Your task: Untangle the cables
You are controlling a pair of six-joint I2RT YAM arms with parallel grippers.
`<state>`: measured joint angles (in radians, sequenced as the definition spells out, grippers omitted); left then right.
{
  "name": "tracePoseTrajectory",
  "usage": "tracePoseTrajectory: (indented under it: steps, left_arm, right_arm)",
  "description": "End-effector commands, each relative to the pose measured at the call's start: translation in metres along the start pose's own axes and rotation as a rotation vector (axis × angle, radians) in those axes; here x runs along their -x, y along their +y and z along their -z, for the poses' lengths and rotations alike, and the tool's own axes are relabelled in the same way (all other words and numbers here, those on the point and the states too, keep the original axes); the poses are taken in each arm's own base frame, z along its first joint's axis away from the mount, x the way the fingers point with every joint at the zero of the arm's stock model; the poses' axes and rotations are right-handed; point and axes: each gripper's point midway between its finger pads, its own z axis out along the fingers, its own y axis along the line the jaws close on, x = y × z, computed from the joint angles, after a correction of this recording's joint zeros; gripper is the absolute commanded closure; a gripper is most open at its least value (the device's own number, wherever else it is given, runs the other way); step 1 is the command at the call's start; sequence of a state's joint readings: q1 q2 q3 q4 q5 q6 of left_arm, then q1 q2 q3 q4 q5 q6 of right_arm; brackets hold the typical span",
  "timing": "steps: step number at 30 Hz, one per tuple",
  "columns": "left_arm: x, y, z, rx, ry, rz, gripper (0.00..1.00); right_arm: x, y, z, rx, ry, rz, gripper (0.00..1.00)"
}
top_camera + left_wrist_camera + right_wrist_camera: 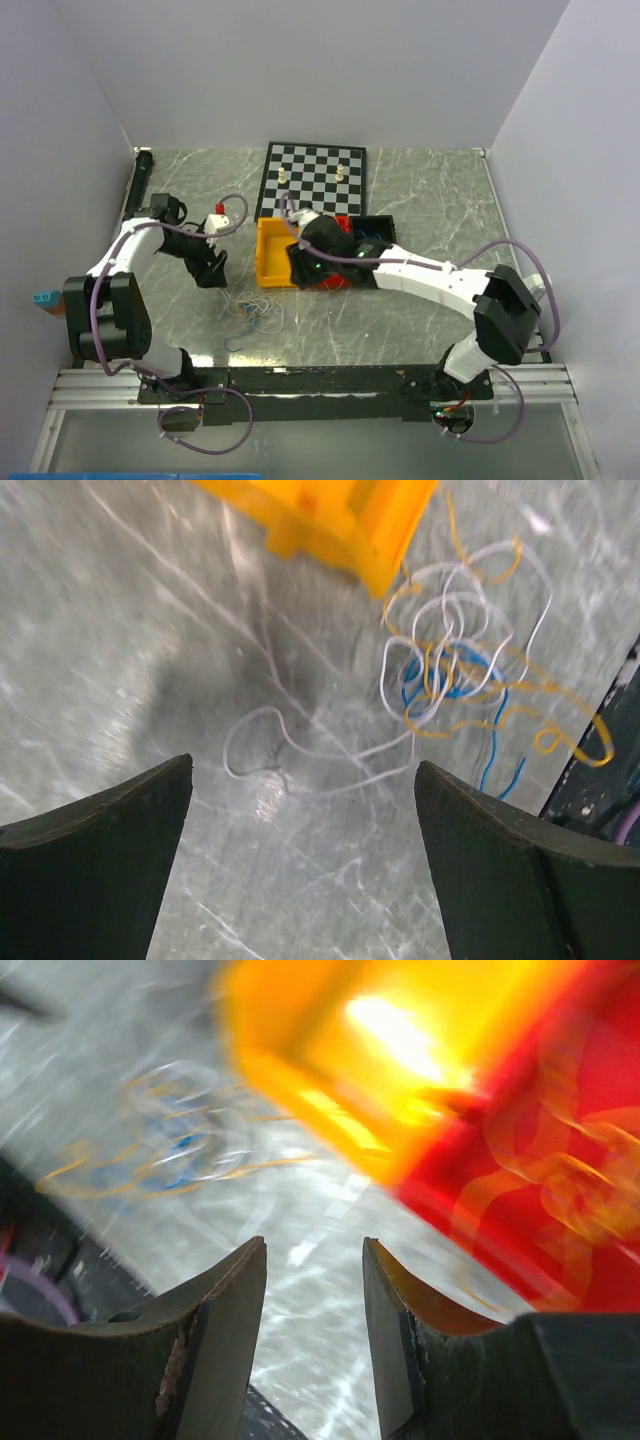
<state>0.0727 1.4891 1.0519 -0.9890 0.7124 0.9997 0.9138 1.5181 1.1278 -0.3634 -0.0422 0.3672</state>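
Only the top view shows the whole layout. There the cables (252, 308) are seen in a loose heap on the grey marbled counter (420, 310), toward its near edge, just in front of the yellow bin (268, 255) and between the two arms.

In the left wrist view their colours can be told apart: blue, orange-yellow and whitish hair-thin curls, looped through one another, with one whitish strand trailing out alone to the left. The left tool (303, 780) is seen there spread wide over the counter, with nothing between its dark fingers.

The right wrist view is blurred. In it the right tool (312, 1250) is parted, only counter is seen in the gap, and the cables are reduced to a smear at upper left. A red bin (530, 1160) is shown against the yellow one.

A chessboard (313, 180) bearing two pale pieces is laid behind the bins, which are partly hidden by the right arm.
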Motion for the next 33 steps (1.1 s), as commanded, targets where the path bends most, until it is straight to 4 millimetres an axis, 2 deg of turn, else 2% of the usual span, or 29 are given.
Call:
tracePoseTrajectory:
  steps: [1, 3, 6, 11, 19, 26, 31, 33]
  left_arm:
    - [-0.020, -0.002, -0.003, 0.004, 0.040, -0.082, 0.03]
    - [-0.025, -0.003, -0.005, 0.004, 0.047, -0.079, 0.03]
    - [-0.031, -0.002, -0.010, 0.004, 0.055, -0.072, 0.03]
    - [-0.033, 0.000, -0.013, -0.002, 0.051, -0.061, 0.03]
    - [-0.034, 0.003, -0.017, -0.008, 0.043, -0.048, 0.03]
    - [-0.031, 0.008, -0.018, -0.010, 0.025, -0.018, 0.03]
    - [-0.028, 0.010, -0.019, -0.010, 0.014, -0.005, 0.03]
    - [-0.028, 0.011, -0.020, -0.004, 0.009, -0.005, 0.03]
  right_arm:
    - [0.018, 0.071, -0.010, 0.262, -0.109, 0.239, 0.49]
    - [0.014, 0.090, -0.016, 0.338, -0.125, 0.336, 0.48]
    - [0.013, 0.117, -0.015, 0.454, -0.204, 0.461, 0.45]
    - [0.013, 0.138, -0.017, 0.558, -0.245, 0.546, 0.40]
    - [0.004, 0.150, -0.047, 0.573, -0.213, 0.619, 0.35]
    - [-0.010, 0.164, -0.054, 0.604, -0.216, 0.676, 0.35]
    - [-0.010, 0.167, -0.069, 0.567, -0.215, 0.713, 0.36]
    - [-0.009, 0.166, -0.075, 0.550, -0.209, 0.711, 0.40]
